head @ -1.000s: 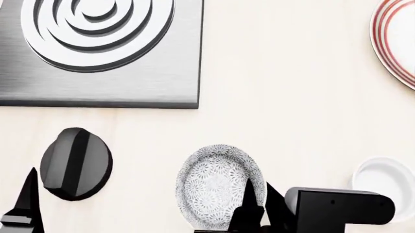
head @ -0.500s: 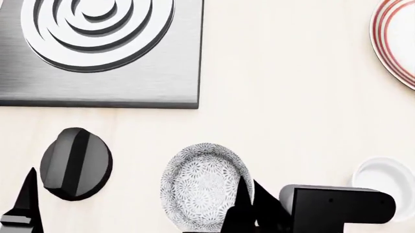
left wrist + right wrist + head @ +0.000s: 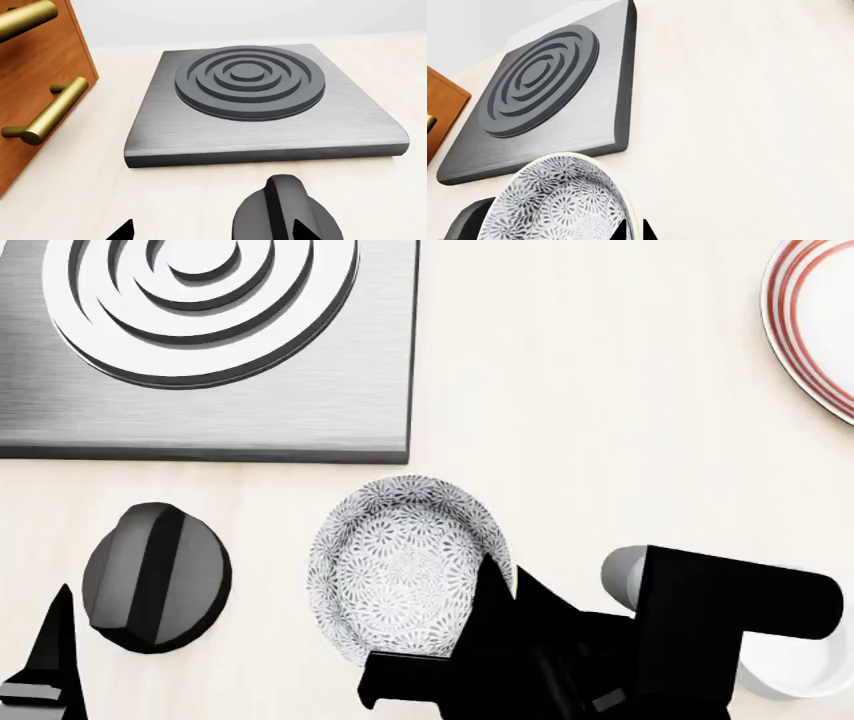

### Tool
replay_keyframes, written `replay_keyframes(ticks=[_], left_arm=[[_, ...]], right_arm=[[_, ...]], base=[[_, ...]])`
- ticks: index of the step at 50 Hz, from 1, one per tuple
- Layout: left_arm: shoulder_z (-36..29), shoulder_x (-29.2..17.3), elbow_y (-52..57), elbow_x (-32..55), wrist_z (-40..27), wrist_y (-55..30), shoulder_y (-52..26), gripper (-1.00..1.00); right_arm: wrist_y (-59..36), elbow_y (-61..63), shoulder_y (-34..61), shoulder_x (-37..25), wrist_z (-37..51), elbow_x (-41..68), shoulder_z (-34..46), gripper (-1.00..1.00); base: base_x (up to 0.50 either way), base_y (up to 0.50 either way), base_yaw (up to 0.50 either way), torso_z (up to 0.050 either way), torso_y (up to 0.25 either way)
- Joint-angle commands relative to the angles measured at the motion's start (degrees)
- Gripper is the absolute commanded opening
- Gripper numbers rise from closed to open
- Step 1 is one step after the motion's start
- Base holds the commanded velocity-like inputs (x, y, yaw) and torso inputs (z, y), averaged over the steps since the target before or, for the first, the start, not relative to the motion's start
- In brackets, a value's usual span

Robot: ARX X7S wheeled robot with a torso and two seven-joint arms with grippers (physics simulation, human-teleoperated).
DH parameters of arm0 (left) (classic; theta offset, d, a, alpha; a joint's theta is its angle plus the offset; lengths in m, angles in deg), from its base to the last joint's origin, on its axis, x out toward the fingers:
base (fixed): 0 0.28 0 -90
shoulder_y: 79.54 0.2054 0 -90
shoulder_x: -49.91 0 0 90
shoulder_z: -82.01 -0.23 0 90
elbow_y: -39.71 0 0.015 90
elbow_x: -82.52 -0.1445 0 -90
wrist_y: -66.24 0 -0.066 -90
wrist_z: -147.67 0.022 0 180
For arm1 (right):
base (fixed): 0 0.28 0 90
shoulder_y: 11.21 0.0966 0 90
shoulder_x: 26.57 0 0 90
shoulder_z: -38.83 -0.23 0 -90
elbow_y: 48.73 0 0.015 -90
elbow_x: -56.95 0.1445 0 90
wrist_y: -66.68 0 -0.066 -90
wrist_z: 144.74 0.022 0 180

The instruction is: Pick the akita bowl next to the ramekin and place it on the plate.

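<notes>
One grey-and-white floral-patterned akita bowl (image 3: 404, 562) tilts above the pale worktop (image 3: 601, 420), its rim pinched in the right claw (image 3: 497, 585), just beside the brushed-metal burner plate (image 3: 200, 345). Well apart lies the red-ringed white plate (image 3: 814, 330); the left claw (image 3: 54, 650) holds nothing, its opening unclear.

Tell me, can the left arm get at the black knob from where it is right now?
Probably yes. The left gripper sits just beside the black knob, with only bare countertop between them. The right gripper is busy at the akita bowl, off to the side.
</notes>
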Motion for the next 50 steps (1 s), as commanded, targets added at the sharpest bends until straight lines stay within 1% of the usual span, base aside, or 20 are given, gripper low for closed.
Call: replay_keyframes(ticks=[1, 8, 14, 18, 36, 44, 50], left_arm=[[-0.21, -0.18, -0.06, -0.09, -0.13, 0.30, 0.13, 1.00], [-0.42, -0.30, 0.17, -0.10, -0.37, 0.28, 0.05, 1.00], [-0.58, -0.38, -0.05, -0.34, -0.30, 0.59, 0.24, 1.00], [-0.59, -0.41, -0.28, -0.33, -0.37, 0.65, 0.18, 1.00], [-1.05, -0.74, -0.04, -0.01, -0.88, 0.41, -0.39, 1.00], [-1.37, -0.80, -0.20, -0.04, -0.98, 0.42, -0.50, 1.00], [-1.32, -0.86, -0.38, -0.06, -0.99, 0.75, -0.26, 1.00]], right_arm=[[1.08, -5.20, 6.53, 0.14, 3.84, 5.77, 0.41, -1.00], [2.02, -8.46, 10.76, 0.63, 5.74, 7.41, 0.61, -1.00], [1.42, -16.19, 16.89, 0.44, 3.91, 5.92, 1.49, -1.00], [1.23, -18.59, 19.28, 0.86, 3.16, 5.10, 2.21, -1.00], [2.34, -28.83, 26.15, 1.70, -0.33, 1.87, 2.86, -1.00], [2.24, -32.69, 30.46, 1.48, -0.36, 1.45, 3.11, -1.00], [3.02, -34.91, 31.90, 1.44, -1.16, 0.47, 2.82, -1.00]], base=[[0.00, 0.00, 0.00, 0.000, 0.000], [0.00, 0.00, 0.00, 0.000, 0.000], [0.00, 0.00, 0.00, 0.000, 0.000], [0.00, 0.00, 0.00, 0.000, 0.000], [0.00, 0.00, 0.00, 0.000, 0.000], [0.00, 0.00, 0.00, 0.000, 0.000], [0.00, 0.00, 0.00, 0.000, 0.000]])
